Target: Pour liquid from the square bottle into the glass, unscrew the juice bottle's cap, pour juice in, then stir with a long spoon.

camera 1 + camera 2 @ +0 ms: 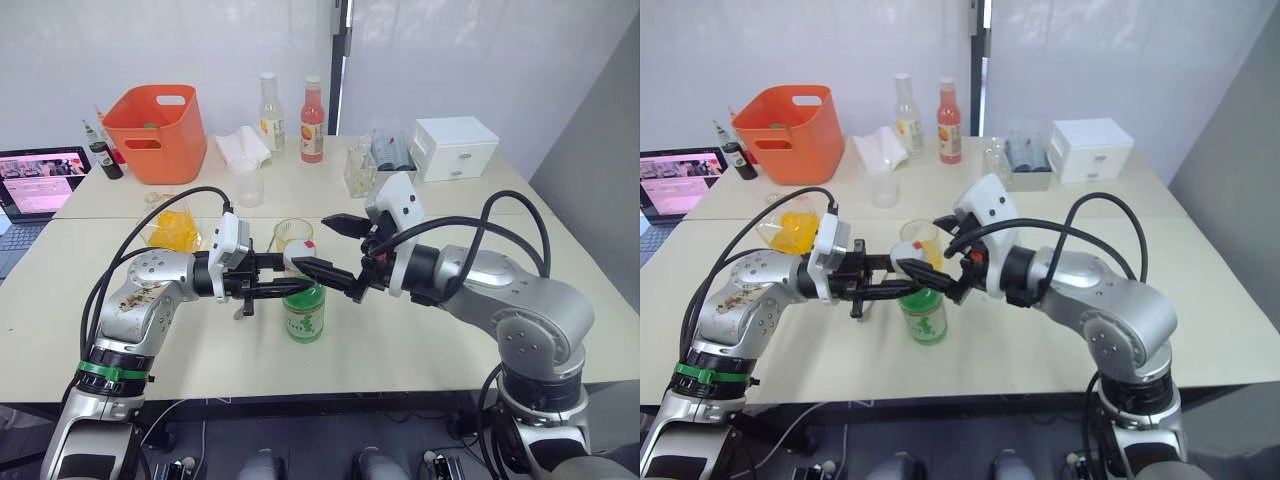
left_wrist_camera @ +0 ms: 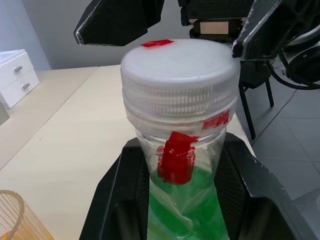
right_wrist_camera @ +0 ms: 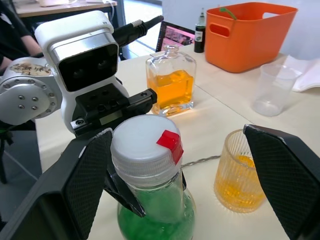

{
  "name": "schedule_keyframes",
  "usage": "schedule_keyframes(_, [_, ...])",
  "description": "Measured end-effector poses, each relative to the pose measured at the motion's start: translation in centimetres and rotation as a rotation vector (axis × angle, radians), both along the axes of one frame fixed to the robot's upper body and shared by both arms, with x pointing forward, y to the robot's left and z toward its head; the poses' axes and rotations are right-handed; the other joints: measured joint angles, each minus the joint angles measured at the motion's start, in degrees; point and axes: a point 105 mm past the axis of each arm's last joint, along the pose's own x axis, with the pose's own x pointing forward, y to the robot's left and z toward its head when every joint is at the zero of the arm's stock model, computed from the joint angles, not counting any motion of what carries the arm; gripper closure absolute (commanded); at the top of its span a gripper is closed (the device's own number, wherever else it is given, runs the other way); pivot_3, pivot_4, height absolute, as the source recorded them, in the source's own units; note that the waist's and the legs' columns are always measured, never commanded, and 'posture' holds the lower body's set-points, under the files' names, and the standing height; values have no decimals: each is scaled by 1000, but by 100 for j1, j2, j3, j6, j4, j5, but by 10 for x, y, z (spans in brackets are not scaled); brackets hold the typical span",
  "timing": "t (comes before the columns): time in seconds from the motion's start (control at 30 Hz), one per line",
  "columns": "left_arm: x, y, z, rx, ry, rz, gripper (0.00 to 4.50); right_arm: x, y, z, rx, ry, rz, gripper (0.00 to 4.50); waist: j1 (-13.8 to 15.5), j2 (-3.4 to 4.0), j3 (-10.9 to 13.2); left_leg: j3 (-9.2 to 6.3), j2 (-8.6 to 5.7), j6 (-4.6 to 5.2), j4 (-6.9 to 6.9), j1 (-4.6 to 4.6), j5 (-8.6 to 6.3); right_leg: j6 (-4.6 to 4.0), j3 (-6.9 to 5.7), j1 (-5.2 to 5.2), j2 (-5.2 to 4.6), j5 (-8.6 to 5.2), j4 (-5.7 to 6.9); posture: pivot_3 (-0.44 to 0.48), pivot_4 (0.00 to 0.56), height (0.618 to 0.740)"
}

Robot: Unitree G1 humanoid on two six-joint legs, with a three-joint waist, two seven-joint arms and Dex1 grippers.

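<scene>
The juice bottle with green liquid stands upright near the table's front middle. My left gripper is shut on the neck of it, just under the white cap with its red mark. From the other side my right gripper is open, one finger on each side of the cap and not touching it. Behind the bottle the glass holds some orange liquid. To the left stands the square bottle, partly full. The long spoon lies flat on the table to the left of bottle and glass.
An orange basket, a small dark bottle and a laptop are at the back left. A plastic cup, tissue and two slim bottles stand behind. A white drawer box is back right.
</scene>
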Motion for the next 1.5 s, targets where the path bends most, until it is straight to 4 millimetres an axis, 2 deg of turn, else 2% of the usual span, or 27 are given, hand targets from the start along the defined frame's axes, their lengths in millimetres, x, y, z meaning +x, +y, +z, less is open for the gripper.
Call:
schedule_keyframes(0.47, [0,-1,0,3,-3,-10,3118,1,10,-10,12,54,-18,71,0,0,0,0,0,0,0,-2,0,0,0,0,0,0,-2,0,150,715])
schedule_keyframes(0.57, [0,-1,0,3,-3,-10,3118,1,10,-11,12,55,-18,849,-2,0,0,0,0,0,-1,-2,0,0,0,0,1,0,-2,0,150,715])
schedule_keyframes(0.67, [1,-1,0,3,-1,-8,3118,-2,14,-12,12,60,5,1799,-5,0,0,0,0,0,-1,-2,0,0,0,0,1,0,-2,0,150,715])
schedule_keyframes(0.73, [1,0,0,2,0,-7,3118,-4,16,-12,11,59,15,2584,-5,0,0,0,0,0,0,-2,0,0,0,0,1,0,-3,0,150,715])
schedule_keyframes(0.77, [1,-1,0,3,0,-8,3118,-4,16,-12,9,57,14,2753,-5,0,0,-1,0,0,0,-1,0,0,0,0,1,0,-3,0,150,715])
schedule_keyframes(1.0, [2,-1,0,3,1,-8,3118,-4,16,-11,8,54,19,2756,-21,0,0,-1,2,0,-1,-1,0,0,0,0,2,-1,-3,0,150,715])
schedule_keyframes(1.17, [1,-2,0,5,2,-8,3118,0,12,-13,10,51,138,2756,-25,0,0,0,1,0,-1,1,0,0,0,3,4,-1,-7,0,150,715])
schedule_keyframes(1.33, [0,-1,0,7,1,-1,3118,16,9,-12,-12,79,405,2756,-74,0,0,1,4,1,-2,7,0,0,-1,9,10,-1,-8,0,150,715])
schedule_keyframes(1.5, [-4,1,1,9,-6,1,3118,32,14,-5,-113,119,715,2756,-129,1,0,3,7,1,-6,3,0,0,0,1,11,0,-8,0,150,715])
